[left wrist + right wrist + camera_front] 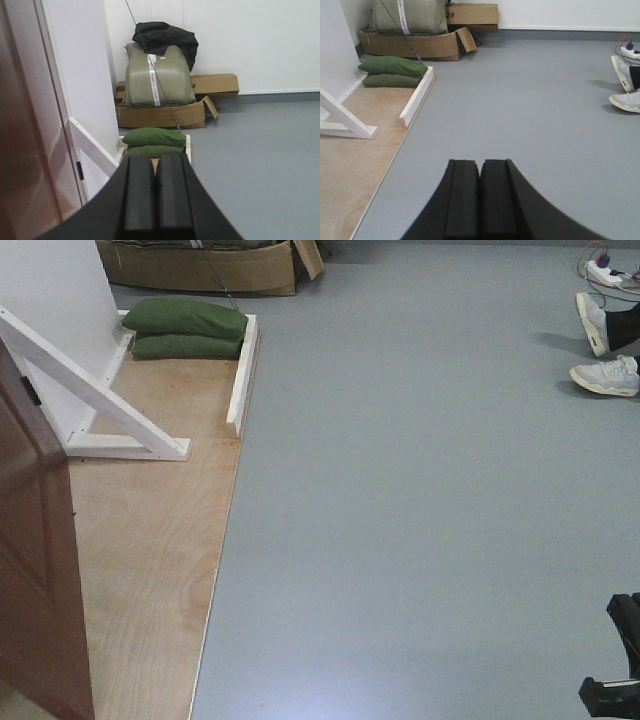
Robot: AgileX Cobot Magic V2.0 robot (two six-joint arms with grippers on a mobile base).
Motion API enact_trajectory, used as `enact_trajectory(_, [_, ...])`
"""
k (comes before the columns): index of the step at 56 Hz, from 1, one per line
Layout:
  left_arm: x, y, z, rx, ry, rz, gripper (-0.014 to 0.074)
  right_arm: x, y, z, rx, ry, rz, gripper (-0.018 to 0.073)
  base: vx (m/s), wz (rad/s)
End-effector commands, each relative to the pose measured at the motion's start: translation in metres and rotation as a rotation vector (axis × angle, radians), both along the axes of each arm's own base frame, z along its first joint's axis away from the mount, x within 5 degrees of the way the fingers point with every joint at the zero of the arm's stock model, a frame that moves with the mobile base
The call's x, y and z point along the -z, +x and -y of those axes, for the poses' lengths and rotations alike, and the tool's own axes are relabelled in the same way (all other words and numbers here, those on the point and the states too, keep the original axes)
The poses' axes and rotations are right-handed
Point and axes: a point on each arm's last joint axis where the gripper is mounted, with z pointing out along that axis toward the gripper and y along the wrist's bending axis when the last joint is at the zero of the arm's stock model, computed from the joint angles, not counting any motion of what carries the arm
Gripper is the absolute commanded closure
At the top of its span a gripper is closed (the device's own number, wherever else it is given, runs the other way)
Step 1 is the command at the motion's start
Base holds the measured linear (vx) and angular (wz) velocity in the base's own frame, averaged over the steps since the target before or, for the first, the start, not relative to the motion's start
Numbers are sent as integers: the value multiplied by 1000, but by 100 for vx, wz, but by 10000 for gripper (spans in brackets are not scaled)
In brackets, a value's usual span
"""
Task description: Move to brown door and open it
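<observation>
The brown door fills the left edge of the front view as a glossy reddish-brown panel standing on a plywood base. In the left wrist view the brown door is a close blur on the left, beside its white frame. Its handle is out of view. My left gripper is shut with nothing in it, just right of the door and apart from it. My right gripper is also shut and empty, hovering over the grey floor.
A white diagonal brace props the frame on the plywood base. Two green sandbags lie at its far end. Behind them is a cardboard box holding an olive sack. A person's shoes are at right.
</observation>
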Motion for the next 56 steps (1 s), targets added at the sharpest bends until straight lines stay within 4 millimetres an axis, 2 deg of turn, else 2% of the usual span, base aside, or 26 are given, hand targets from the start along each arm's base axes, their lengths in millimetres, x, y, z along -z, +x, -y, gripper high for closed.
enact_trajectory(1, [-14,-2,1,5,-10,109,603,-6,2,0,2,-6,81,559,38,4])
enact_trajectory(27, [-14,-2,1,5,-10,109,603,-6,2,0,2,-6,81,559,31,5])
enact_trajectory(56, [-14,-2,1,5,-10,109,603,-6,2,0,2,-6,78,559,8,3])
